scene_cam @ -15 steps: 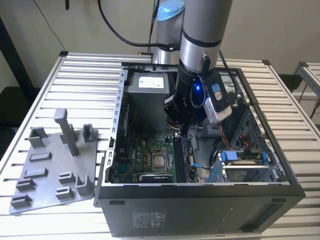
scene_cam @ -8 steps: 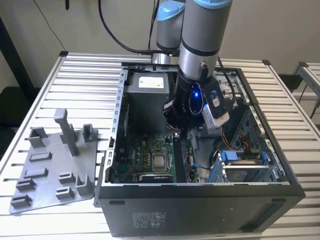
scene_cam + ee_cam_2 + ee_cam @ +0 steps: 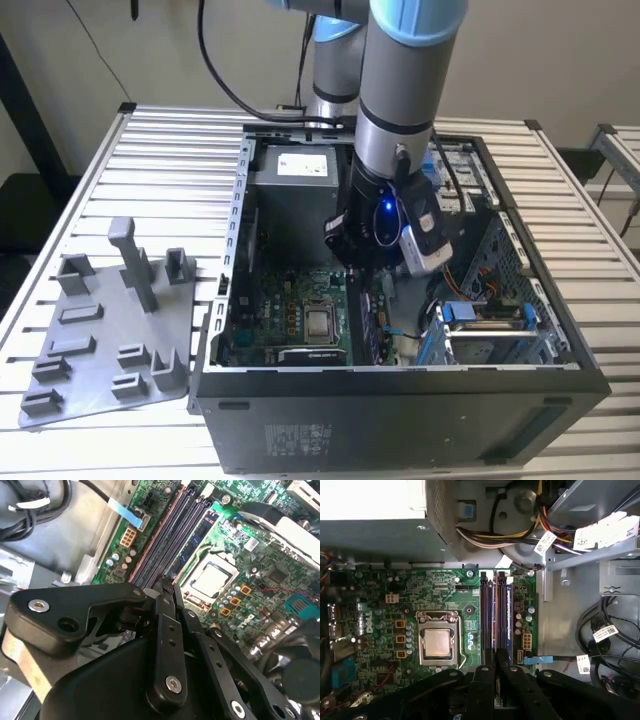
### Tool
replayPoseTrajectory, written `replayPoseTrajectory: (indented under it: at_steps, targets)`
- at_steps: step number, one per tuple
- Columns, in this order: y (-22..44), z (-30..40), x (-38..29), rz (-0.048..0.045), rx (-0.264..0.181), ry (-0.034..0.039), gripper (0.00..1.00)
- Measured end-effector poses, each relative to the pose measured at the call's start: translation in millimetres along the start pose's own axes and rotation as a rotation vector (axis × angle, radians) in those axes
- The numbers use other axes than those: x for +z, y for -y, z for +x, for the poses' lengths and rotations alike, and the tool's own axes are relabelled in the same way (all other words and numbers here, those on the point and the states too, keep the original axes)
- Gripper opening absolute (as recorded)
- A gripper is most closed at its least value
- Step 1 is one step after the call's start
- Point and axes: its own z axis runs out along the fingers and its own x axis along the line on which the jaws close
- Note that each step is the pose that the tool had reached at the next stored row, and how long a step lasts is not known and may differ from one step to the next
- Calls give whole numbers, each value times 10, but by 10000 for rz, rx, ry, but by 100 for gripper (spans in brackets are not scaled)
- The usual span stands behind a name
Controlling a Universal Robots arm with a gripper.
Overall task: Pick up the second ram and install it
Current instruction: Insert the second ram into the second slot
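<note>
Inside the computer case point(image 3: 400, 400), the tool point(image 3: 495, 661) meets motherboard slots point(image 3: 492, 612).

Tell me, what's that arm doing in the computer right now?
Gripper down inside the computer case, just over the memory slots. Bluish stick seated in one slot. Nothing lying across the slots.

Robotics lab: open computer case point(image 3: 400, 400) on slatted metal workbench point(image 3: 160, 150).

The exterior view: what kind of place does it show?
Probably a robotics test bench for computer assembly. An open computer case lies on a slatted metal table, a grey parts fixture sits beside it, and the gripper hangs over the motherboard.
</note>
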Motion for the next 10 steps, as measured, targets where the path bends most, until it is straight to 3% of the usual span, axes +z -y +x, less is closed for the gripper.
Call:
replayPoseTrajectory:
  at_steps: [10]
  targets:
    - [32,41,181,5,237,7,14]
